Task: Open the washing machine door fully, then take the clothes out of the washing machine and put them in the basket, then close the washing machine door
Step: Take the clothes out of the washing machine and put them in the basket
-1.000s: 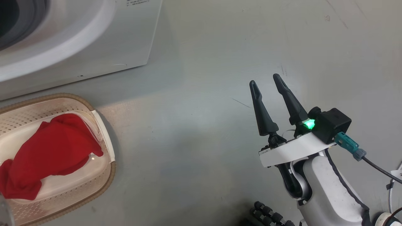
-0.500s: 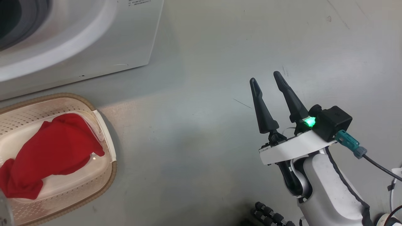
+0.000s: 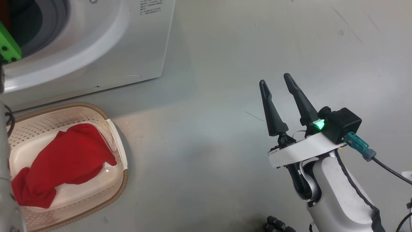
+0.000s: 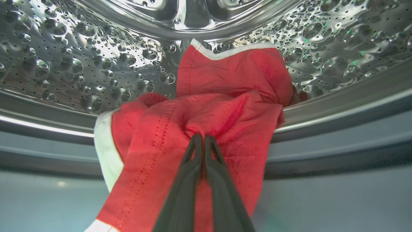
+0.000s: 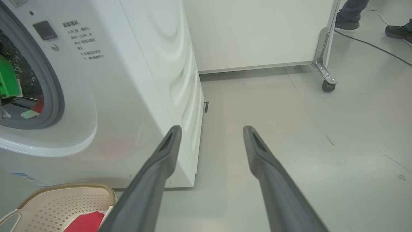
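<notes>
Clothes (image 4: pixel 231 106), two red, one in basket (image 3: pixel 48 120), one (in drum (image 4: pixel 80 48)) pinched by left jaws, right jaws spread

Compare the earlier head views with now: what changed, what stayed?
The head camera shifted, bringing a green part into view at the opening of the washing machine. The left gripper is shut on a red garment in the drum. Right gripper stays open; basket and its red cloth unmoved.

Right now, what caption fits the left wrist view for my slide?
Left claw shut on red clothes at the mouth of the steel drum.
</notes>
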Controlling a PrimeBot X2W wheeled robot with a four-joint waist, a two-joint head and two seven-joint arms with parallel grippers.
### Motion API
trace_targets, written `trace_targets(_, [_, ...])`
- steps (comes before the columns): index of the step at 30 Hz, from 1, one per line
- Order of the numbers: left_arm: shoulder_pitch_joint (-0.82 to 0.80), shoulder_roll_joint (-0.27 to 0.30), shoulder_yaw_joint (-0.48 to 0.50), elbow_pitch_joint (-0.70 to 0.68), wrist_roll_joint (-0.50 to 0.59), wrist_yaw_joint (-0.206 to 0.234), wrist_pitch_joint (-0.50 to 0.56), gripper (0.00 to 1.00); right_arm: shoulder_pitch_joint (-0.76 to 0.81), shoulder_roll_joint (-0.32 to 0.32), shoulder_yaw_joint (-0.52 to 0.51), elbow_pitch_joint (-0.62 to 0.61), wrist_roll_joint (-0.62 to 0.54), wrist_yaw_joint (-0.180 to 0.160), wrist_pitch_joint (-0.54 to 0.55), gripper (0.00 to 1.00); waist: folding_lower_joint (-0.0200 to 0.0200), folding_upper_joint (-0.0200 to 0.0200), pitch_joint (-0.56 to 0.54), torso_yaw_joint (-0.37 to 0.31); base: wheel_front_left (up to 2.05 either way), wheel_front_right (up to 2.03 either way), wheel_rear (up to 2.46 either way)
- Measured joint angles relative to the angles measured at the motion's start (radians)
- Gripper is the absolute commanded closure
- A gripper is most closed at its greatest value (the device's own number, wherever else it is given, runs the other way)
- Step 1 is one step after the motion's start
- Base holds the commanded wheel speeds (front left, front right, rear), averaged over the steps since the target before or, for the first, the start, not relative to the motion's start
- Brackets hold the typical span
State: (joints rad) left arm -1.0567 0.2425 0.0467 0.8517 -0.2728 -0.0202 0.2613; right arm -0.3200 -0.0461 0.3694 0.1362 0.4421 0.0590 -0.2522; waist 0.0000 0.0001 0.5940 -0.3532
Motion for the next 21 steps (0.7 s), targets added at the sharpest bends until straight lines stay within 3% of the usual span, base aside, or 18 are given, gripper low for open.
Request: trace_targets(21, [0.118, -0.041, -0.016, 0.074, -0.009, -0.056, -0.223, 1.0, 0.031, -0.001, -0.036, 0.04, -0.035, 0.001, 0.0, 0.0, 0.0, 0.0, -0.153, 0.078, 0.0, 0.0, 0.0])
